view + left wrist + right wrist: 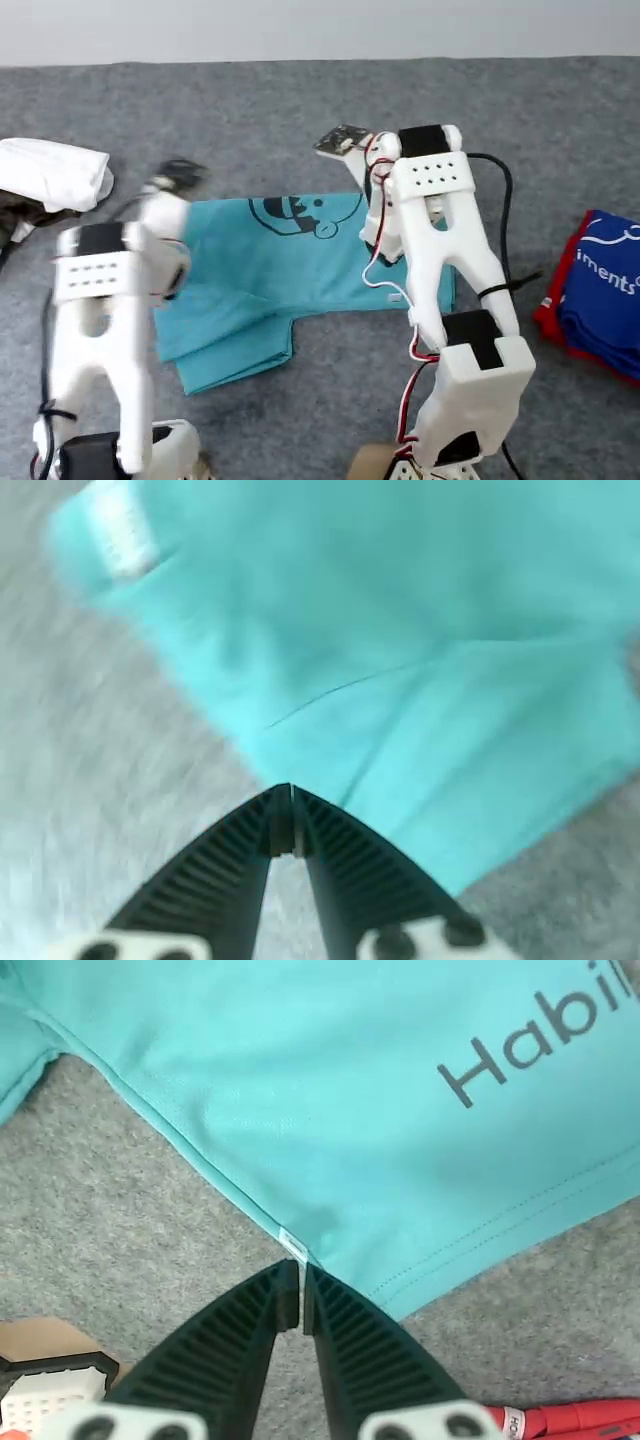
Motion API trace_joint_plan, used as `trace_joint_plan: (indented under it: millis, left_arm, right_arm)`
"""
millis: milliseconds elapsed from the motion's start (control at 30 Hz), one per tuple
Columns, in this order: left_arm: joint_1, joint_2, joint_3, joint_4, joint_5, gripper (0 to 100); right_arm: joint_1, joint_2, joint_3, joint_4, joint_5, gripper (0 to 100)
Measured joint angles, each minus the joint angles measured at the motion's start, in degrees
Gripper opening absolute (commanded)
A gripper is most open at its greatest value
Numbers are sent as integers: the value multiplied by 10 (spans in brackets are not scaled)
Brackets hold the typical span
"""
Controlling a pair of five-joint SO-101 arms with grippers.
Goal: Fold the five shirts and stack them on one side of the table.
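Two claws, left gripper (282, 825) and right gripper (300, 1285), sit pinched shut and look empty over the edge of your flat teal cotton shirt (260, 270), which lies crosswise.

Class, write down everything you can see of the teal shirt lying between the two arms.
The teal shirt is a smooth knit, spread flat on the grey table cover, partly folded, with one layer doubled at its near left corner. A dark round graphic sits by its far edge; the right wrist view shows grey lettering, a stitched hem and a small white tag on a side seam.
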Motion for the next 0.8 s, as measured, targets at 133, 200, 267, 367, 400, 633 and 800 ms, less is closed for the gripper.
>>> trace_joint_plan:
  millis: [133,200,267,367,400,633,800]
  left_arm:
    - [-104,0,-13,-9,77,3]
    - [-155,0,-27,-11,100,3]
    - [-203,0,-42,-13,109,3]
    - [-266,0,-58,-13,113,3]
    - [-281,0,-59,-13,113,3]
    - [-338,0,-60,-13,113,3]
    - [-347,0,-60,-13,113,3]
  right_arm:
    - [-61,0,0,-7,-79,9]
    - [-93,0,0,-26,-135,9]
    - [-122,0,0,-51,-174,9]
    - [-180,6,0,-101,-193,14]
    - [-198,13,0,-121,-197,17]
    - [-269,86,0,-261,-200,39]
    - [-287,133,0,-317,-200,39]
